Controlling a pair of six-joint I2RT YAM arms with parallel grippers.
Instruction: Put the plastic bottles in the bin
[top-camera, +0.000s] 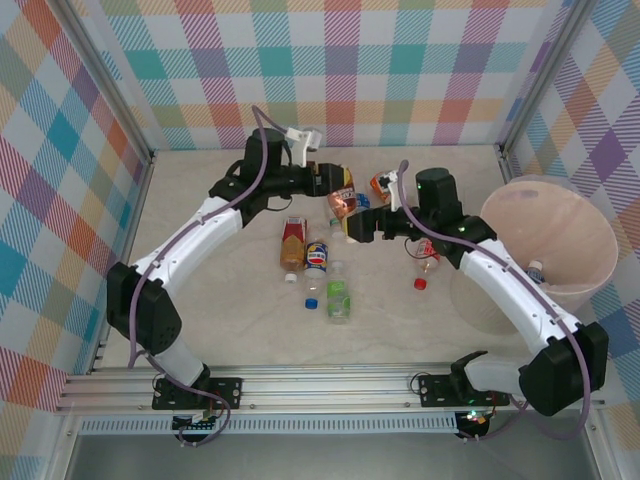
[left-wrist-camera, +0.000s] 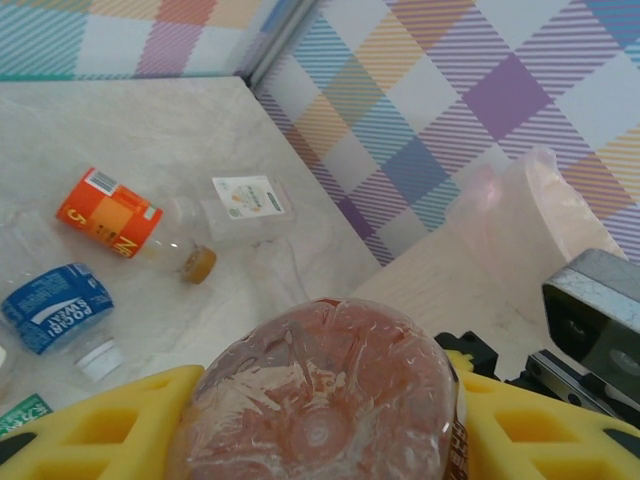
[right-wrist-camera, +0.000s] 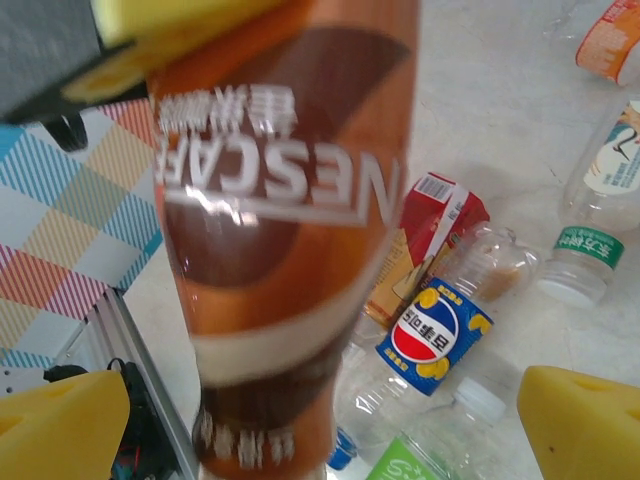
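Left hand tight around brown-labelled bottle; right hand wide.

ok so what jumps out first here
A brown coffee bottle hangs above the middle of the table, clamped in the left gripper, with the right gripper wide open facing it. To the right stands a big pink bin, and several bottles lie loose on the table.

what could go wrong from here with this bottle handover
The left gripper grips the brown bottle near its base, while the right gripper is open and not on it: releasing early could drop it. It would likely fall among the loose bottles on the table, short of the bin.
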